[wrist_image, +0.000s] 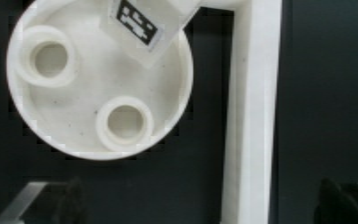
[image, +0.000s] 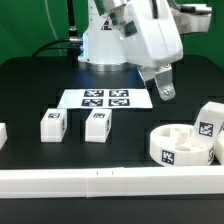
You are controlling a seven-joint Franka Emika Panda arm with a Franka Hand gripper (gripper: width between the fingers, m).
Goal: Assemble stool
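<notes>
1. Hanging above the black counter (image: 30, 90), the claw (image: 162, 92) is between the marker board (image: 105, 98) and the seat disc (image: 180, 147), touching neither
2. Claw's spread wide and holding nothing. In the wrist view its dark fingertips (wrist_image: 43, 200) show far apart with the long white rail and bare counter between them
3. Seat disc lies flat toward the exterior view's right, just past the long white rail (image: 100, 180). The wrist view shows it just beside that rail, with two round sockets (wrist_image: 123, 122) and a tag on the leg block against it
4. The first leg block (image: 52, 123) and second leg block (image: 97, 124) stand upright side by side, near each other but apart, in front of the marker board
5. The third leg block (image: 210, 122) is at the far right, up against the seat disc. Honestly can't tell if it's on the rim or just behind it
</notes>
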